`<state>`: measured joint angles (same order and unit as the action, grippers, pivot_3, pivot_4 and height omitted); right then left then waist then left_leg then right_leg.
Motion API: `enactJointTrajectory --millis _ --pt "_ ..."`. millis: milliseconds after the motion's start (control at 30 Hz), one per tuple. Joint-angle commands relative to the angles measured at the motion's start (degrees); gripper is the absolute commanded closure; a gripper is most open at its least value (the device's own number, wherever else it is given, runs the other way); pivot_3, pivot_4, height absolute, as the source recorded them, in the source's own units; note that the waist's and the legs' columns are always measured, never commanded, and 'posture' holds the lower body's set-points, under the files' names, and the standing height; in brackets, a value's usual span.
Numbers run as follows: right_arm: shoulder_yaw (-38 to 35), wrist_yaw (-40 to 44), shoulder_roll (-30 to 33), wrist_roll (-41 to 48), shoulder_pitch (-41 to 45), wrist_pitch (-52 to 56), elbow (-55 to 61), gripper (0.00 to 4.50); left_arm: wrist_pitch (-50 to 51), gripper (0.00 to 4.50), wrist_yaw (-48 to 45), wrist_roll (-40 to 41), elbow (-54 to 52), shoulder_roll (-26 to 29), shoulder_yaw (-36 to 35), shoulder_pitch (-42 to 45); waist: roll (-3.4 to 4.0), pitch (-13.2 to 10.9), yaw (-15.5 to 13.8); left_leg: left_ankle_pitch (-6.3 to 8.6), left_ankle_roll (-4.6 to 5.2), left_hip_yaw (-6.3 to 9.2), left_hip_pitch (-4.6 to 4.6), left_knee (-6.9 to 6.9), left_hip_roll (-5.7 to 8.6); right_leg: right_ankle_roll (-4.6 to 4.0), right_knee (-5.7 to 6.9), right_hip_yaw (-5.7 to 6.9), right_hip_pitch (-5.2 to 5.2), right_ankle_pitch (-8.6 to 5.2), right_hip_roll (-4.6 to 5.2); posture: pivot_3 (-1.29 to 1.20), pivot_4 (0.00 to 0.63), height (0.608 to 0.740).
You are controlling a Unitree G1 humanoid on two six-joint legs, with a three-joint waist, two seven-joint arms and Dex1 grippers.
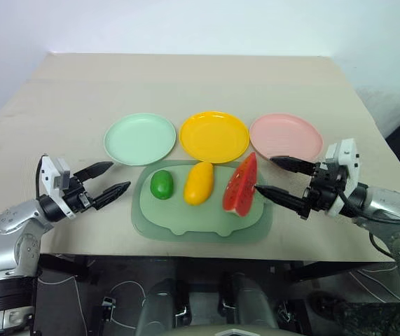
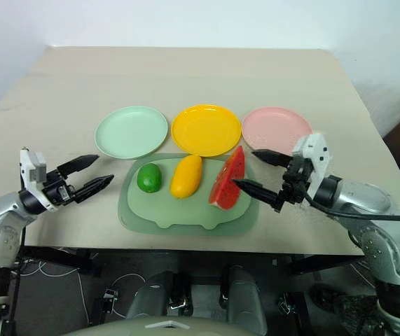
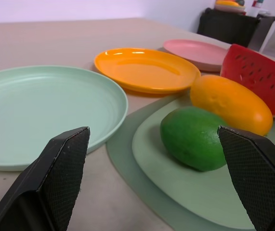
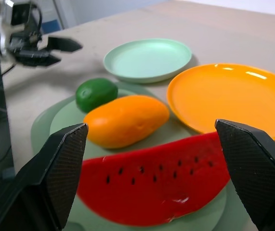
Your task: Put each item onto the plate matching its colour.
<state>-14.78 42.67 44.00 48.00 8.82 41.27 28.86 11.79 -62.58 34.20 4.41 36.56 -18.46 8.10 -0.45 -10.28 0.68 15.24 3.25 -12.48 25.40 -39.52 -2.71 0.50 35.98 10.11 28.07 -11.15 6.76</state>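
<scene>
The left tool [image 1: 112,178] hovered level over the tabletop [image 1: 185,77] with its two black fingers spread wide and nothing between them, pointing toward the pale green mat [image 1: 200,220]. It stood apart from the mat's left edge, just in front of the mint green plate [image 1: 140,138]. In the left wrist view the lime [image 3: 195,137] lay ahead between the spread fingers, untouched.

The right tool [image 1: 277,176] was likewise wide open and empty, level, aimed inward from the mat's right side. Its nearer fingertip sat close beside the watermelon wedge [image 1: 242,186]; whether it touched the wedge could not be told. Its farther finger reached over the near rim of the light pink plate [image 1: 286,136].

All three fruits rested on the mat in a row: the lime [image 1: 162,184] at the left, the yellow mango [image 1: 200,183] in the middle, and the watermelon wedge at the right, standing on its rind with the red face toward the mango. The fruits lay near one another but apart.

Behind the mat the three plates stood in a line, all bare: mint green at the left, bright yellow plate [image 1: 214,136] in the middle, light pink at the right. The yellow plate's near rim overlapped the mat's far edge, just behind the mango.
</scene>
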Motion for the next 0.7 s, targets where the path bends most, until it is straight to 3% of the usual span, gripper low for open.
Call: enactJointTrajectory --millis 33,267,600,700 --pt "-2.5 -3.9 2.3 6.3 2.3 7.4 1.7 0.0 -1.8 0.03 0.3 -1.0 -1.4 -0.3 0.6 0.4 0.0 0.0 0.0 0.0 0.0 0.0 0.0 0.0 0.0 0.0 0.0 0.0 0.0 0.0 0.0 0.0 0.15 0.696" --pt "-5.4 -16.8 4.4 20.6 12.8 21.4 -1.5 0.0 -2.7 0.03 -0.8 -2.2 -0.9 0.0 2.6 1.1 0.0 0.0 0.0 0.0 0.01 0.0 0.0 -0.01 0.01 -0.08 0.01 0.0 0.0 0.05 0.01 0.0 0.15 0.696" --pt "2.4 -41.4 2.5 31.8 25.2 38.0 -9.9 0.0 -7.3 0.03 -3.8 -4.6 3.2 -1.6 5.8 3.6 0.0 0.0 0.2 -0.02 -0.03 -0.08 0.05 0.0 0.0 -0.18 0.05 -0.01 0.05 0.13 0.01 0.0 0.15 0.696" --pt "4.9 -51.0 0.9 38.7 27.3 40.3 -15.5 0.0 -9.2 0.03 -5.5 -5.1 5.2 -1.9 6.5 4.5 0.0 0.0 0.2 -0.03 -0.05 -0.09 0.04 0.0 0.0 -0.19 0.06 -0.02 0.03 0.14 0.01 0.0 0.15 0.696"
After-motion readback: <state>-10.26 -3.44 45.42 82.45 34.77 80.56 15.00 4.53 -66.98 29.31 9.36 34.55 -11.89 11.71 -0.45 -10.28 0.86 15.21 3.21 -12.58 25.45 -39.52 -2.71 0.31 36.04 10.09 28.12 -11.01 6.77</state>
